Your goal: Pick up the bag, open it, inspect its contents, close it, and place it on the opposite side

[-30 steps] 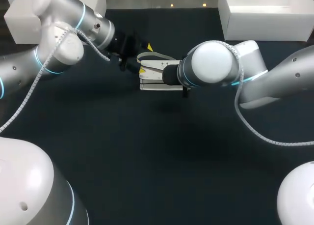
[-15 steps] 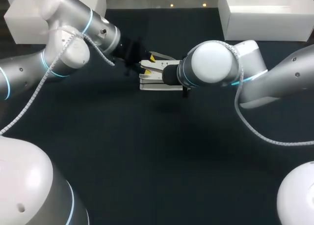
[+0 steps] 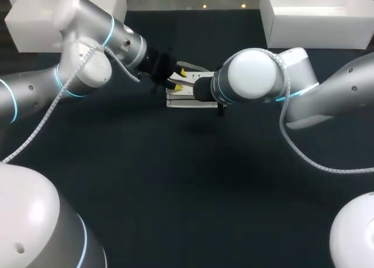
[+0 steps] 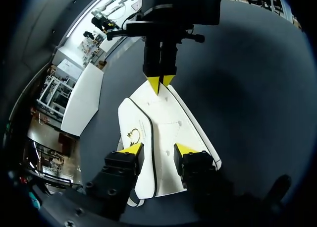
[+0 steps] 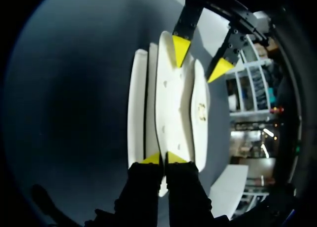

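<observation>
In the head view the left arm (image 3: 87,63) has slid in over the last second, so its jaws now overlap one end of the white bag (image 3: 187,101) lying on the table (image 3: 175,180), the right arm (image 3: 251,81) over its other end. The left wrist view shows the left jaws wide, astride the bag's flap (image 4: 134,130) and seemingly not yet gripping, with the right jaws opposite pinched narrow on the far edge. The right wrist view confirms that pinch on a thin layer, so opening looks about to begin.
</observation>
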Controlling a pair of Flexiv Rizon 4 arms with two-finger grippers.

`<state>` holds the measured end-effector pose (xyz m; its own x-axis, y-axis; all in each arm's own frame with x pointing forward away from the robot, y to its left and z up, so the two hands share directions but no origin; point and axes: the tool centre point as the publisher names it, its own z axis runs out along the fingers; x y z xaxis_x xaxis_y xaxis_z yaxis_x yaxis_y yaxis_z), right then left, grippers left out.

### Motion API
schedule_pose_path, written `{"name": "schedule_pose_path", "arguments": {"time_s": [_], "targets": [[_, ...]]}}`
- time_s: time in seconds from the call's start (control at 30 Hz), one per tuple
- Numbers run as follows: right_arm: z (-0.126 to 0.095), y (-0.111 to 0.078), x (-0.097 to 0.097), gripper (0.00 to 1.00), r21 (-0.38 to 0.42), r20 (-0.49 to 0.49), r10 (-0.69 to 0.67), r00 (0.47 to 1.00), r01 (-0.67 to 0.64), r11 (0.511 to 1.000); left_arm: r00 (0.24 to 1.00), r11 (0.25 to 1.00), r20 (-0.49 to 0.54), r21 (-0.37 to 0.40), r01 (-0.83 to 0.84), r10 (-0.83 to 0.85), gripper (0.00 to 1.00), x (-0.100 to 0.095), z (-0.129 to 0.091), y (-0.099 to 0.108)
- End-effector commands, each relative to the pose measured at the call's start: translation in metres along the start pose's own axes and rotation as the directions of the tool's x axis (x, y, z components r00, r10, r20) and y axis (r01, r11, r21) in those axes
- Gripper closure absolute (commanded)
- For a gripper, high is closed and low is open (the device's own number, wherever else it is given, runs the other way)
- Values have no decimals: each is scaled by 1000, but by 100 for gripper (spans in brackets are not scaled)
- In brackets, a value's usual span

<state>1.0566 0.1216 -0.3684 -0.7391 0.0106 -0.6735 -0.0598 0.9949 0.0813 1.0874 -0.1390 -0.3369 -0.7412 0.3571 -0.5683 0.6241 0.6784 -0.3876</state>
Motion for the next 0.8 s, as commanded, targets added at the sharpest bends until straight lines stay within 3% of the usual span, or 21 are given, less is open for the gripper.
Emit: {"name": "schedule_pose_path", "arguments": {"time_s": [0.03, 0.33, 0.57, 0.8], "targets": [[1, 1, 1, 100, -1, 3, 1, 1000, -1, 1000, 1000, 1000, 19, 0, -3, 3, 59, 0, 10, 3], [1, 1, 1, 100, -1, 3, 1, 1000, -1, 1000, 998, 1000, 63, -13, -7, 8, 68, -7, 19, 7], [1, 1, 1, 100, -1, 3, 1, 1000, -1, 1000, 996, 1000, 87, -23, -15, 17, 70, -13, 23, 9], [1, 1, 1, 100, -1, 3, 1, 1000, -1, 1000, 993, 999, 113, -37, -14, 18, 81, -17, 29, 11]]}}
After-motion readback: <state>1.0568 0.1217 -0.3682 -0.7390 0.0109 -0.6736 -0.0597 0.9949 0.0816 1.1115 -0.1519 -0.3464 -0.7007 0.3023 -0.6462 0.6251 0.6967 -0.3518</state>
